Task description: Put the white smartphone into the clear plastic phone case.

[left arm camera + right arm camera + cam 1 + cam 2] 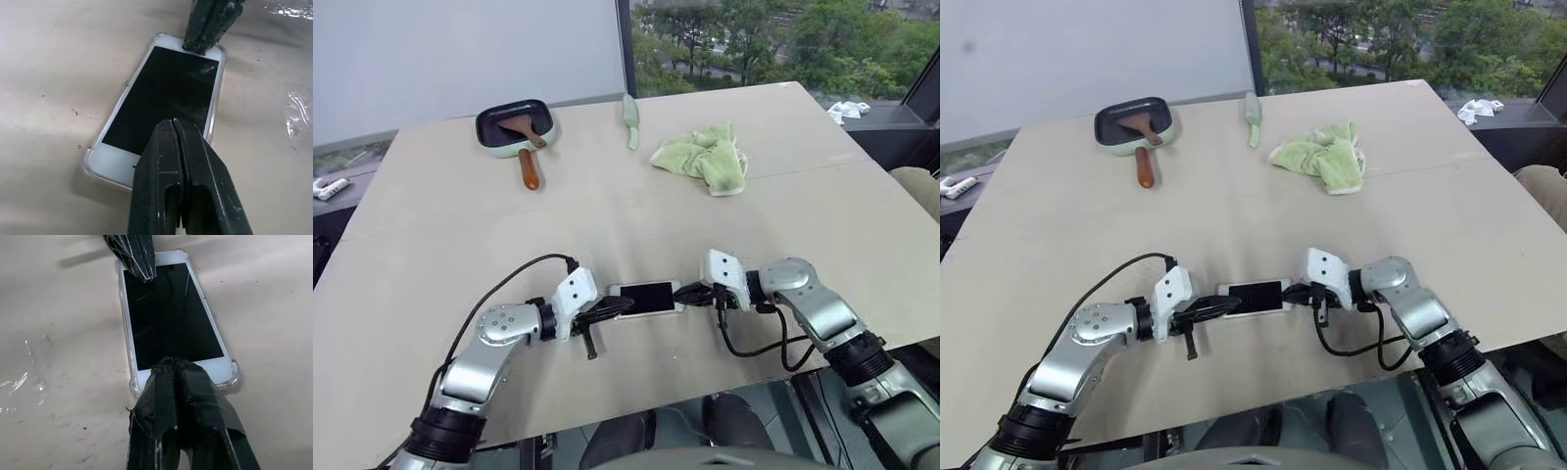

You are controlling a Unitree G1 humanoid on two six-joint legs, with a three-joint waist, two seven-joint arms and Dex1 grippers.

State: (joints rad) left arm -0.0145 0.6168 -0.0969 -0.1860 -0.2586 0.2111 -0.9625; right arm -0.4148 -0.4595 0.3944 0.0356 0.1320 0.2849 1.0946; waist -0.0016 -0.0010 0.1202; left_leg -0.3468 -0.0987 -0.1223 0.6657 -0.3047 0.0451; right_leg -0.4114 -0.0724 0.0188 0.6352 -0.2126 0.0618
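both grippers pressing the phone home

left gripper (182, 147) and right gripper (175, 369), fingers closed and empty, press opposite ends of the flat white smartphone with black screen (166, 98), lying inside the thin clear plastic phone case (90, 164) on the beige table (607, 215). push evenly until corners seat.

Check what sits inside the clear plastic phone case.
The white smartphone lies screen up inside the clear plastic phone case. Both shut grippers' tips press on its ends, hiding those spots; the case's floor is covered.

bare table (607, 235) ahead, pan (514, 127) far off
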